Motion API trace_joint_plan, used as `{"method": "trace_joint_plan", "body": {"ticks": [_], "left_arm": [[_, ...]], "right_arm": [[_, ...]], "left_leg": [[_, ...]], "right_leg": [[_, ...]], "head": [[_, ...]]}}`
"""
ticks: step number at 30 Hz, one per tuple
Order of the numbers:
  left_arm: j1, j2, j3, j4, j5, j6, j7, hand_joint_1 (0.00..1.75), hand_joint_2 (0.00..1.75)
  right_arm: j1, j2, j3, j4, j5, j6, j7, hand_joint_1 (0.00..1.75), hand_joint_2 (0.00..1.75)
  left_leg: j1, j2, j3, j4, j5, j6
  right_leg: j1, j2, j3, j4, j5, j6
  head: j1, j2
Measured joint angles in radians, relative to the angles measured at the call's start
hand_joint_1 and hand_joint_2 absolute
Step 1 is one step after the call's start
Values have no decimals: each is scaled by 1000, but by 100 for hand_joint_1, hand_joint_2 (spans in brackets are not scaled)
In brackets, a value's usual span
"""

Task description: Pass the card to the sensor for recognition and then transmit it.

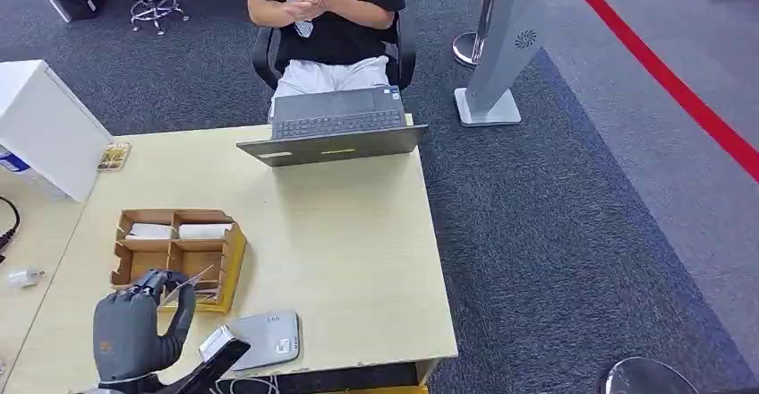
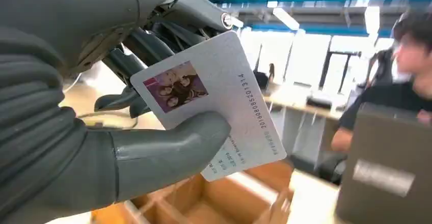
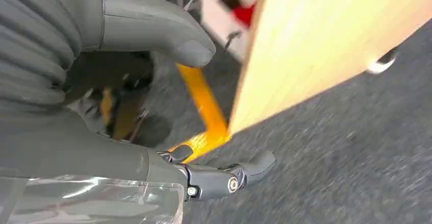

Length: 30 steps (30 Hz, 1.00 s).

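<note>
left hand point(image 1: 143, 327) holds the card point(image 1: 185, 285) pinched between its fat thumb and its dark fingers. in the left wrist view the card point(image 2: 214, 102) is white, with a small photo on it and a row of numbers along one edge, and the thumb point(image 2: 168, 150) presses on its face. the card is up in the air, just over the near edge of the brown cardboard box point(image 1: 179, 252) on the table point(image 1: 358, 251). the box has little rooms inside, and two of them hold white things. the grey sensor point(image 1: 267, 340) lies flat on the table just beside the box, near the table's front edge. a laptop point(image 1: 333, 130) sits at the far edge of the table from the box. a person point(image 1: 322, 18) sits behind the laptop with hands together. right hand point(image 3: 153, 112) hangs by the table's edge over the grey carpet, with nothing in it and its thumb and fingers apart.
</note>
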Motion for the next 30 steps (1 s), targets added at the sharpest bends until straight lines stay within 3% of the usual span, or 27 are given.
{"method": "trace_joint_plan", "body": {"ticks": [7,13,20,30], "left_arm": [[-59,-8,32,233,-42,27,-39,175,175],[-100,-40,24,344,-63,43,-54,175,175],[-92,-60,-29,355,-61,45,-59,175,175],[-41,-59,-88,266,-45,36,-67,175,175]], "right_arm": [[-11,1,0,-14,-51,47,-21,0,175],[-25,-1,1,-14,-73,49,-22,0,175],[-24,-2,6,-15,-95,46,-17,0,175],[-17,-2,6,-24,-109,46,-14,0,175]], "left_leg": [[0,0,0,0,0,0],[0,0,0,1,0,0],[0,0,0,1,0,1],[0,0,0,0,0,0]], "right_leg": [[0,0,0,0,0,0],[0,0,0,0,0,0],[0,0,0,0,0,0],[0,0,0,0,0,0]], "head": [[0,0],[0,0],[0,0],[0,0]]}}
